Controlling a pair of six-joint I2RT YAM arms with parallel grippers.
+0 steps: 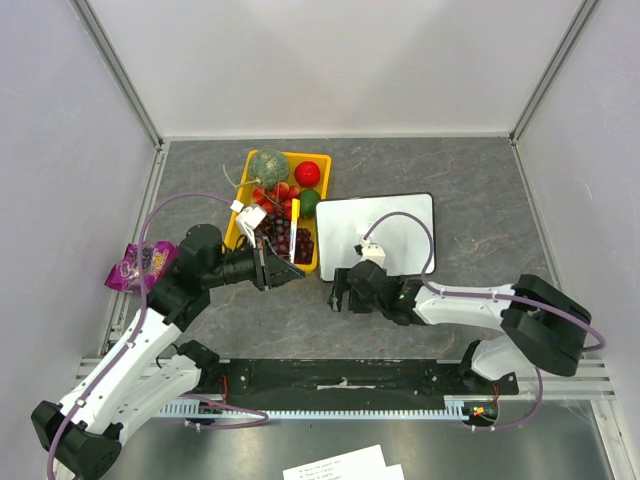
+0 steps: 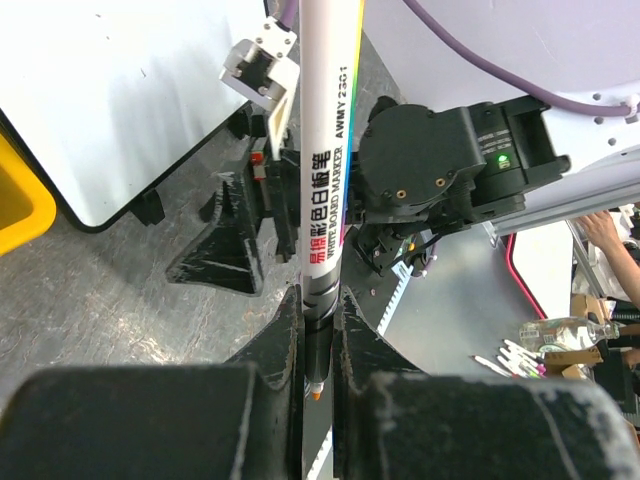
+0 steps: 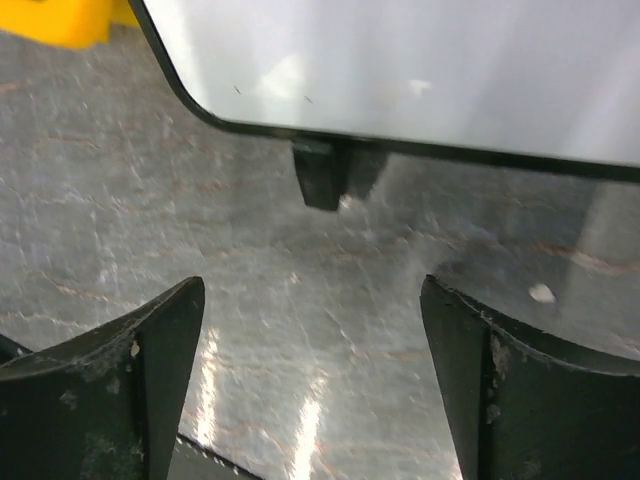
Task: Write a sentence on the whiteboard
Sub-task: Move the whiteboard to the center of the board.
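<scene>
The whiteboard (image 1: 395,232) lies flat right of centre, glossy and blank; no sentence shows on it. My left gripper (image 1: 283,266) is shut on a white whiteboard marker (image 1: 294,225) and hovers over the near edge of the yellow tray. In the left wrist view the marker (image 2: 325,170) runs up from the shut gripper (image 2: 318,300), with its orange tip bare and pointing back at the camera. My right gripper (image 1: 340,297) stands open and holds nothing, just off the board's near-left corner. The right wrist view shows the open gripper (image 3: 312,290) over bare table, facing the board's edge (image 3: 420,70) and one black foot (image 3: 325,180).
A yellow tray (image 1: 243,216) left of the board holds toy fruit: a green melon (image 1: 269,165), a red apple (image 1: 307,173) and dark grapes (image 1: 285,238). A purple snack bag (image 1: 140,264) lies at the left wall. Paper sheets (image 1: 340,465) lie beyond the near rail.
</scene>
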